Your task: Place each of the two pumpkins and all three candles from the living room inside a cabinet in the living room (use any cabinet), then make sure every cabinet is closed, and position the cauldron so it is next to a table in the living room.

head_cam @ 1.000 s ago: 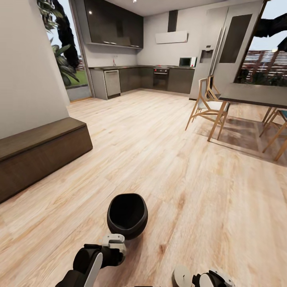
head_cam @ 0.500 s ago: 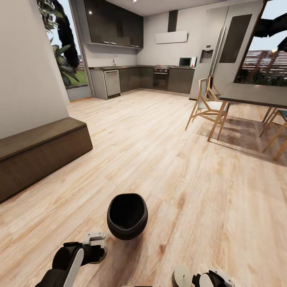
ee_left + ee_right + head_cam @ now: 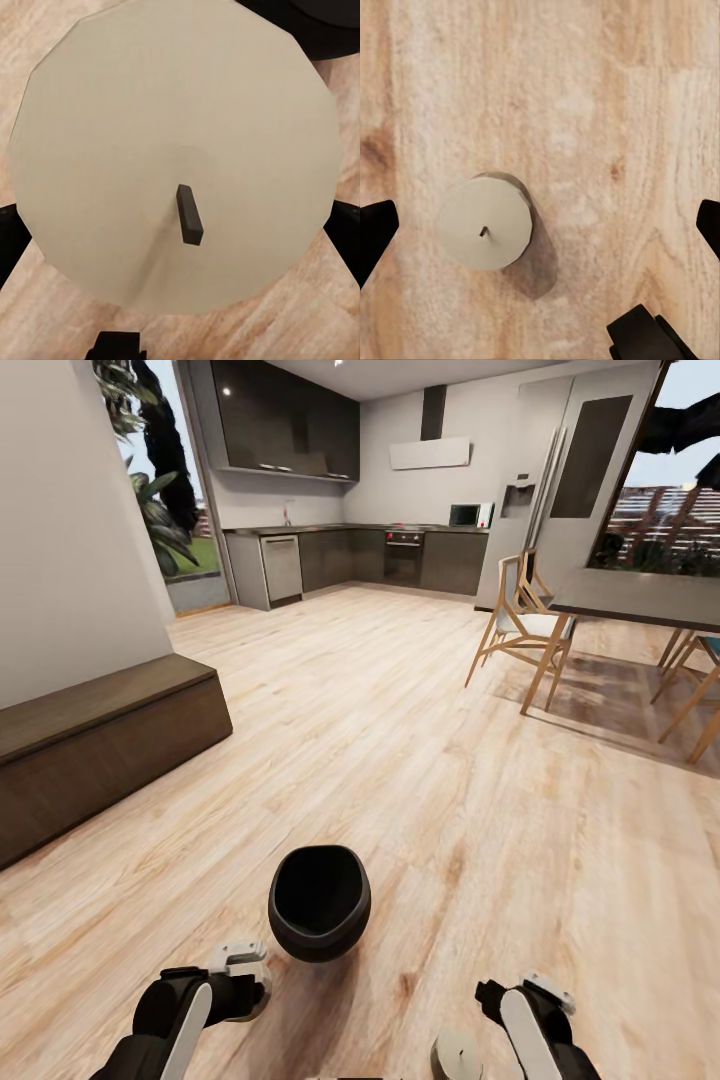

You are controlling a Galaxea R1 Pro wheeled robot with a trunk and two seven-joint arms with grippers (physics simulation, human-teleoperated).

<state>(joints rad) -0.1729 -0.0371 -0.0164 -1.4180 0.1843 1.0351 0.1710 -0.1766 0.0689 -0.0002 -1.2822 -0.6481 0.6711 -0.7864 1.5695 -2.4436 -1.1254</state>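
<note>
The black cauldron [image 3: 319,900] stands upright on the wooden floor just ahead of me, its mouth empty. My left gripper [image 3: 241,972] hangs low to the cauldron's left, shut on a cream candle [image 3: 150,112] that spans the gap between both fingers; the cauldron's rim [image 3: 330,30] shows just beyond it. A second candle [image 3: 455,1054] stands on the floor at the near right. My right gripper [image 3: 507,1000] hovers open above that candle [image 3: 484,223], fingers wide apart and not touching it. The dark-brown cabinet [image 3: 100,740] runs along the left wall, closed. The pumpkins are out of view.
A dark dining table [image 3: 640,600] with wooden chairs [image 3: 525,625] stands at the right. The grey kitchen [image 3: 400,555] lies far ahead. Open wooden floor [image 3: 400,760] stretches between the cauldron, the cabinet and the table.
My left gripper drew away from the cauldron's near side toward the left, then held still. The right arm rose into view above the floor candle. The cauldron stayed put.
</note>
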